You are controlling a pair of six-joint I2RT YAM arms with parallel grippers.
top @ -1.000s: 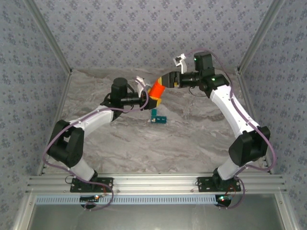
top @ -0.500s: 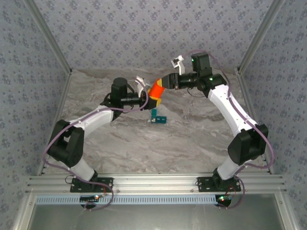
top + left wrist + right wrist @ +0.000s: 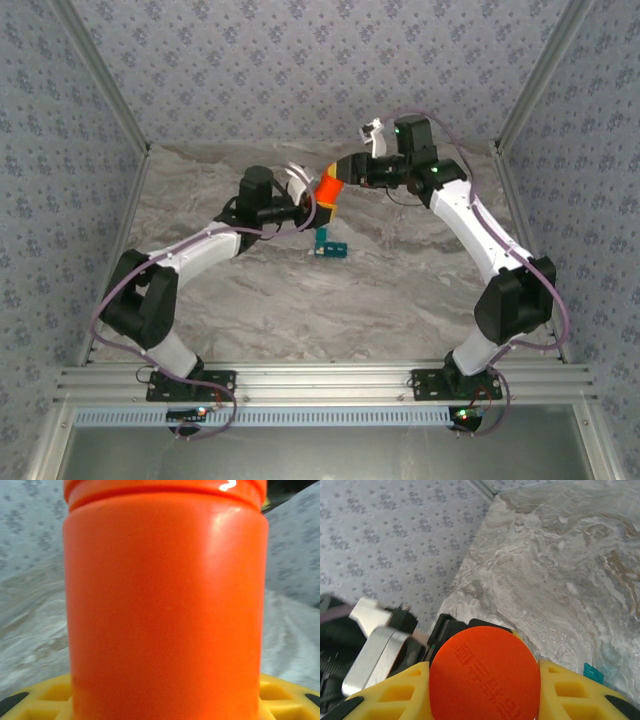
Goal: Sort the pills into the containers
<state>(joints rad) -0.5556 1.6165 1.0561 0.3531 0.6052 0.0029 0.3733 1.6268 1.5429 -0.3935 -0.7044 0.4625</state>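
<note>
The orange bottle (image 3: pixel 326 190) hangs tilted above the back of the table, held from both sides. My left gripper (image 3: pixel 311 206) is shut on its body (image 3: pixel 165 605), and the yellow fingers (image 3: pixel 42 700) show at the bottom edge of the left wrist view. My right gripper (image 3: pixel 341 173) is shut on the round orange cap (image 3: pixel 485 672), with a yellow finger (image 3: pixel 395 690) on each side of it. The teal container (image 3: pixel 328 247) lies on the table just in front of and below the bottle; one corner of the container (image 3: pixel 593 673) shows past the right finger. The bottle's contents are hidden.
The marbled table (image 3: pixel 400 290) is walled by patterned panels at the back and sides. In the right wrist view, the left arm's metal and black wrist parts (image 3: pixel 370 650) sit close behind the cap. An aluminium rail (image 3: pixel 320 380) runs along the near edge.
Both arms have shifted slightly: the right wrist has moved left and down, the left wrist a little right. The bottle has moved slightly down, still held by both.
</note>
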